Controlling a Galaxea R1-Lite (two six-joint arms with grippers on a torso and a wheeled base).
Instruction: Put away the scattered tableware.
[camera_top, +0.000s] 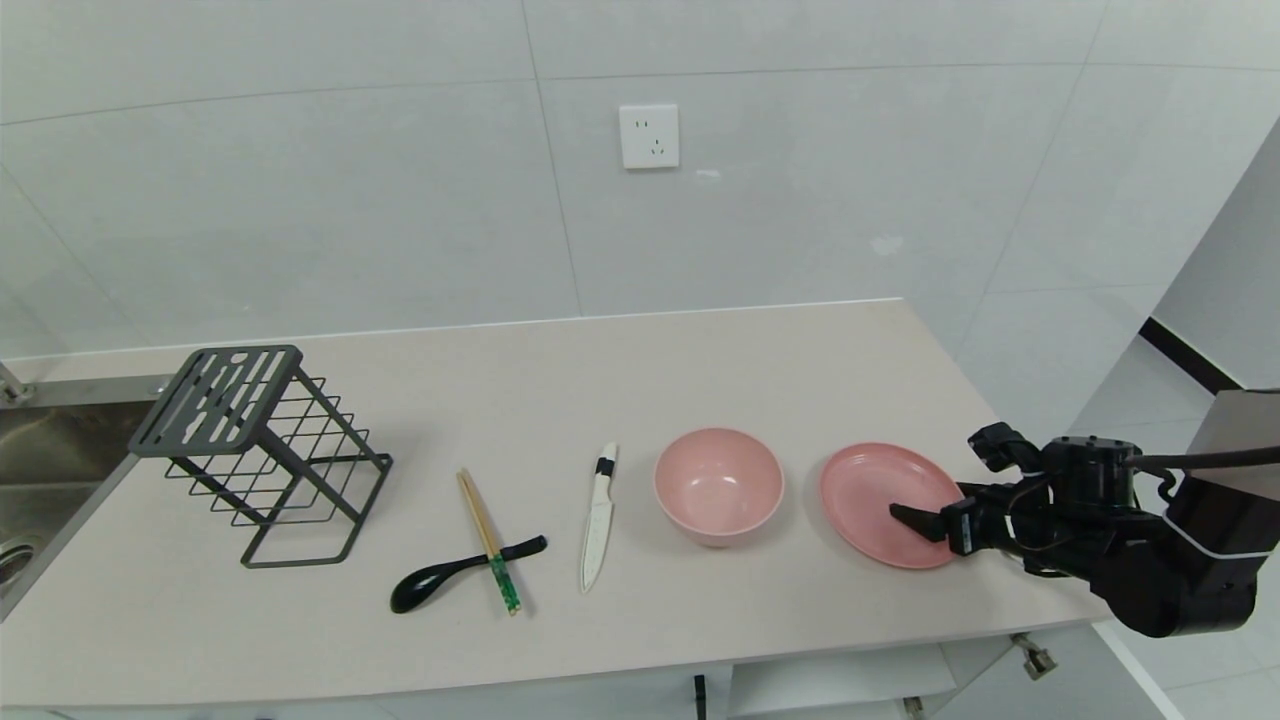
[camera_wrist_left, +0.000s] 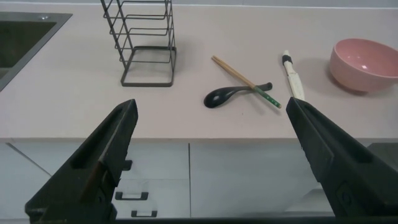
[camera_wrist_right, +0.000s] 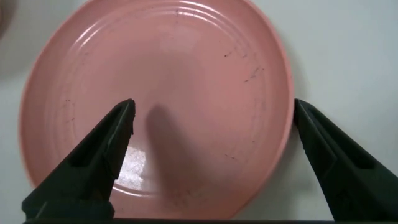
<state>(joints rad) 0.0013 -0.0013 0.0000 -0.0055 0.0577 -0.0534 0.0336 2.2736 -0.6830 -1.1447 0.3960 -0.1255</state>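
The right claw (camera_wrist_right: 211, 112) hangs wide open over the pink plate (camera_top: 862, 490), which lies on the counter (camera_top: 620, 380) at 3 o'clock from the pink bowl (camera_top: 718, 482). At 9 o'clock from the bowl lie a knife (camera_top: 599, 515), chopsticks (camera_top: 488, 535) across a black spoon (camera_top: 440, 575), and a wire rack (camera_top: 255, 440). The left claw (camera_wrist_left: 210, 109) is also spread wide, before the counter's front edge.

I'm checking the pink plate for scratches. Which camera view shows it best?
The right wrist view: the pink plate sits close below the open right claw, faint scuffs visible. The head view shows it whole but small, the claw tip over it. The left wrist view faces the black spoon and chopsticks instead.
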